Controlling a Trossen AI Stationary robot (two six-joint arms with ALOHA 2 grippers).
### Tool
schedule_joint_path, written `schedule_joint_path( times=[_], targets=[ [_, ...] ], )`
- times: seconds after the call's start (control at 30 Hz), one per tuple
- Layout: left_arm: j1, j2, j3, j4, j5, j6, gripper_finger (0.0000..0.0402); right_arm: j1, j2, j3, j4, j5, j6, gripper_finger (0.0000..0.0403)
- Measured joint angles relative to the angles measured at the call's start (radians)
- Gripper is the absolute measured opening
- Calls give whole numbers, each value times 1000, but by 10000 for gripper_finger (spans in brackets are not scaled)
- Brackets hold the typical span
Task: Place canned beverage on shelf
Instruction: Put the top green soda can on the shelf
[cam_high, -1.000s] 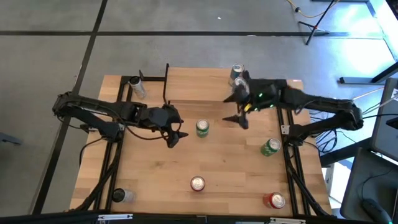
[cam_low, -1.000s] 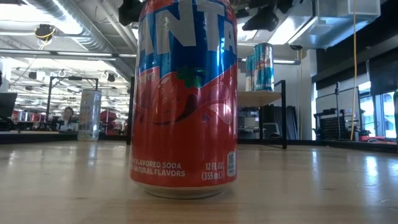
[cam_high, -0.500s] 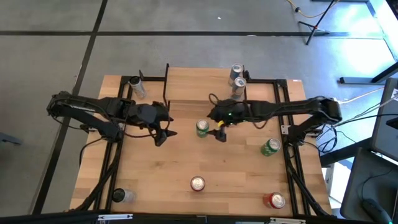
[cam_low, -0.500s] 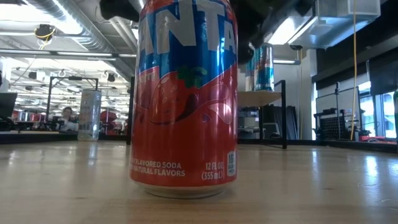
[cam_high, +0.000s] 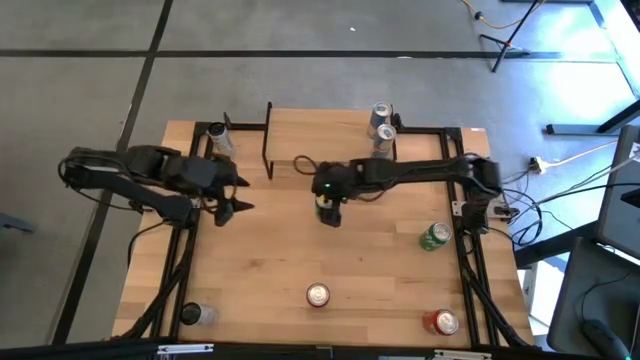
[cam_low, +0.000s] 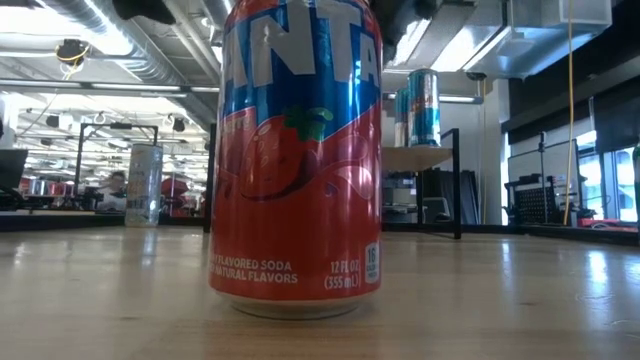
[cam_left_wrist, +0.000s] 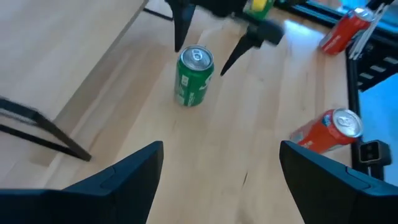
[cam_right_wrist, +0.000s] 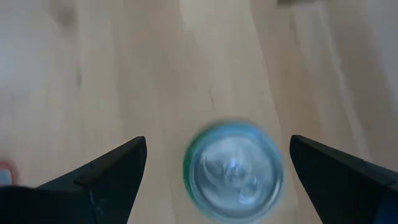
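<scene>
Right gripper (cam_high: 328, 210) hangs spread wide above the green can (cam_right_wrist: 234, 169): rigid, smooth, probably slippery; grasp mid-wall. Left gripper (cam_high: 228, 208) waits left, parted, empty.

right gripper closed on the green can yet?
No. In the right wrist view the right gripper has its fingers spread wide on either side of the green can, directly above it and clear of its sides.

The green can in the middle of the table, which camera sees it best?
The left wrist view: the green can stands whole and upright, with the right pincer open above it. The right wrist view shows only its blurred top. In the high view the arm mostly covers it. The low view doesn't show it.
</scene>
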Motion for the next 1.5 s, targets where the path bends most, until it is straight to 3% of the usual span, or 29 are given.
schedule_joint_path(
  times=[0.4,0.5,0.67,0.83,1.17,1.5],
  targets=[
    [0,-101,0,-3,2,45,308,0,106,64,-105,27,68,377],
    [0,-102,0,-4,3,59,308,0,107,64,-99,28,68,352],
    [0,-103,0,-4,31,77,308,0,103,65,-95,38,68,262],
    [0,-103,0,-4,37,79,308,0,77,90,-124,23,99,260],
    [0,-103,0,-4,52,79,308,5,58,422,-341,27,106,260],
    [0,-101,0,-4,46,71,308,-89,58,703,-547,107,158,260]
  ],
)
